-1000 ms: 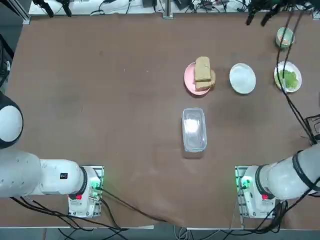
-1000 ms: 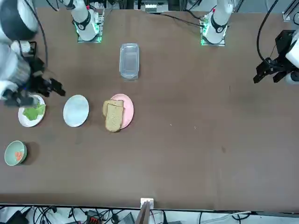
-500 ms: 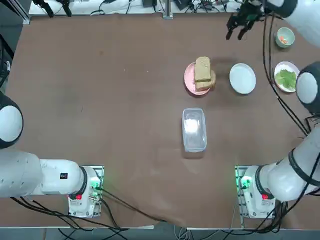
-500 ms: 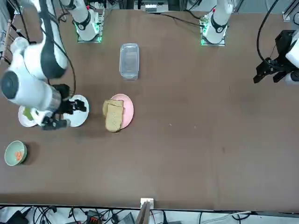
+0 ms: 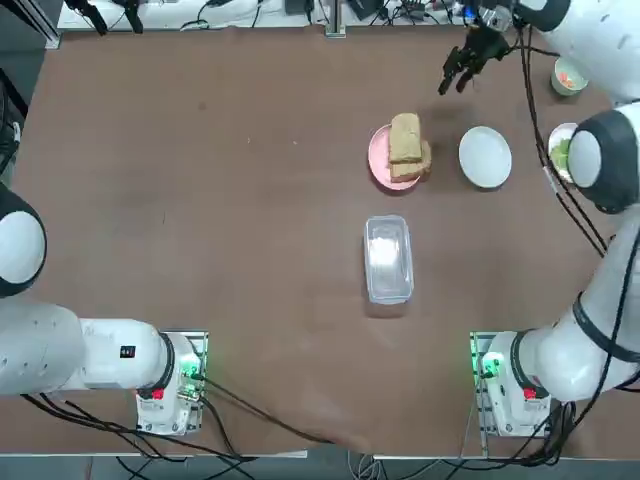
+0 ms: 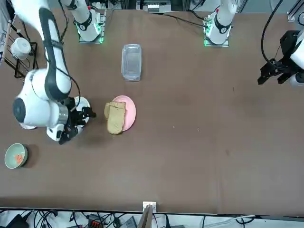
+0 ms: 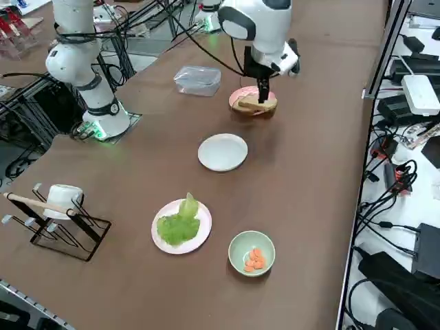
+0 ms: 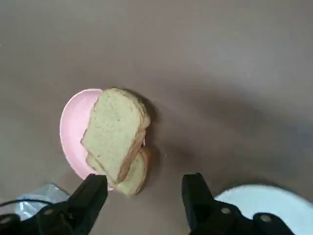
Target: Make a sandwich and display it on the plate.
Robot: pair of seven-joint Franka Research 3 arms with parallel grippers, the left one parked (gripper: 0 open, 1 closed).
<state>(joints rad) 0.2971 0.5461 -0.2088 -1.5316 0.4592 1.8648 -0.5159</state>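
Right gripper (image 8: 144, 188) hangs empty above the brown table (image 5: 220, 180), its black fingers (image 8: 93, 193) spread apart, between the small round white plate (image 5: 485, 157) and the pink plate (image 8: 73, 132). Two tan bread slices (image 8: 115, 139) lie stacked on the pink plate, overhanging its rim.

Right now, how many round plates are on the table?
3. The pink plate holds the bread slices, the plain white plate sits in the middle, and the plate with green leaves is beside the small bowl.
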